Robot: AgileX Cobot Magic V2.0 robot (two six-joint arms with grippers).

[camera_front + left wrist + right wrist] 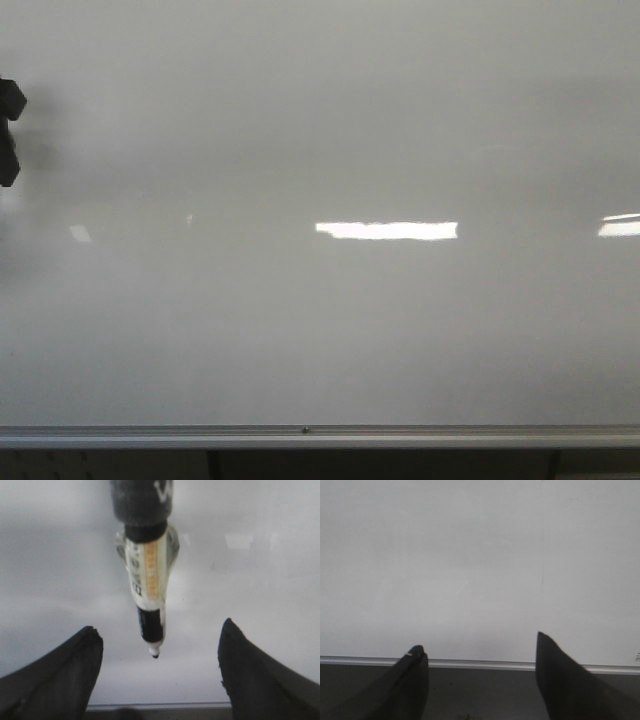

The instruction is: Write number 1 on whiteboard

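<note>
- Whiteboard (320, 120), large, glossy and off-white, fills nearly the whole front view and stands straight ahead of the robot.
- Silver frame edge (300, 436) runs along the bottom of the board, with a dark strip below it.
- Bright white rectangular light reflections (387, 230) sit across the middle of the board – one long bar near the centre and a shorter one at the right edge.
- Thin dark stroke (542, 579), short and nearly vertical, shows on the board in the right wrist view; it is too faint to tell whether it is a written 1.
- Marker (147, 585), white-bodied with orange and black print and a dark tip, shows in the left wrist view in front of the board, its upper end inside a dark sleeve.
- Left tool (159, 627) is spread wide, its two dark fingers (60, 675) standing well apart on either side of the marker tip – neither touches it.
- Left arm (8, 130) appears in the front view only as a dark shape at the left edge, before the board.
- Right tool (478, 642) is also spread wide, with nothing between its fingers, facing the board's lower part and frame edge.
</note>
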